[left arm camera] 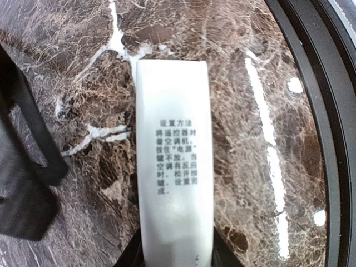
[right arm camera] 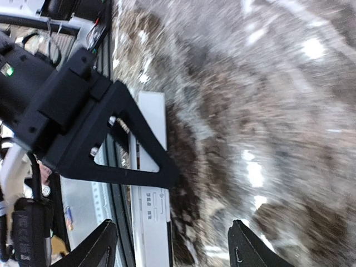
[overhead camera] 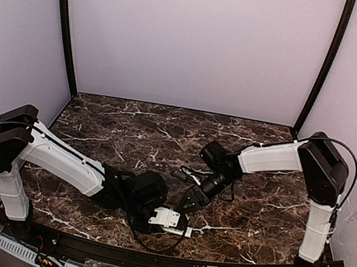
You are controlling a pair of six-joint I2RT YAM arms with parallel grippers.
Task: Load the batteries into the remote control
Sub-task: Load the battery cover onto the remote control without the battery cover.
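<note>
Left gripper (left arm camera: 178, 256) clamps the remote (left arm camera: 173, 139); right gripper (right arm camera: 175, 245), beside the remote, is open and empty. No batteries seen; next probably opening its back.

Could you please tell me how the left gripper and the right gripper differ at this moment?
The left gripper is closed on the white strip with grey print; the right gripper is open and holds nothing. The left gripper sits nearest the front edge of the marble table; the right gripper is a little farther in. Both are black and low over it.
</note>
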